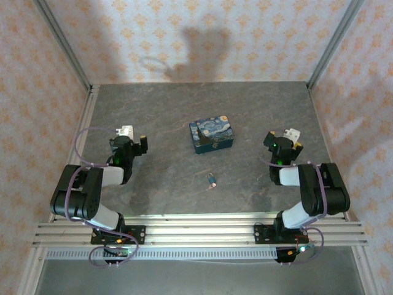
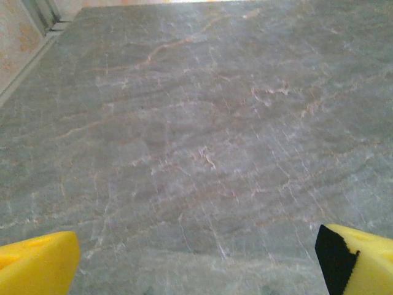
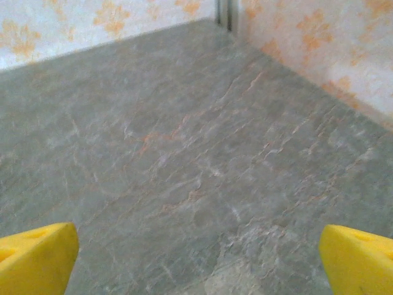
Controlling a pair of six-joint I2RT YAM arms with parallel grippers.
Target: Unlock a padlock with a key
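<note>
A small padlock point(image 1: 212, 180) lies flat on the grey stone-look table point(image 1: 172, 110), a little in front of the middle. A tiny pale sliver at its near end, the key point(image 1: 209, 186), is too small to make out clearly. My left gripper point(image 1: 131, 139) hovers at the left side, well away from the padlock. In the left wrist view that gripper point(image 2: 196, 264) is open, its yellow fingertips point(image 2: 37, 264) wide apart over bare table. My right gripper point(image 1: 284, 140) hovers at the right side. The right wrist view shows it point(image 3: 196, 258) open too, with nothing between its yellow fingertips point(image 3: 359, 258).
A dark blue swirly-print box point(image 1: 212, 136) stands behind the padlock near the table's middle. Patterned walls and metal frame posts point(image 1: 61, 43) close in the left, back and right sides. An aluminium rail point(image 1: 196, 230) runs along the near edge.
</note>
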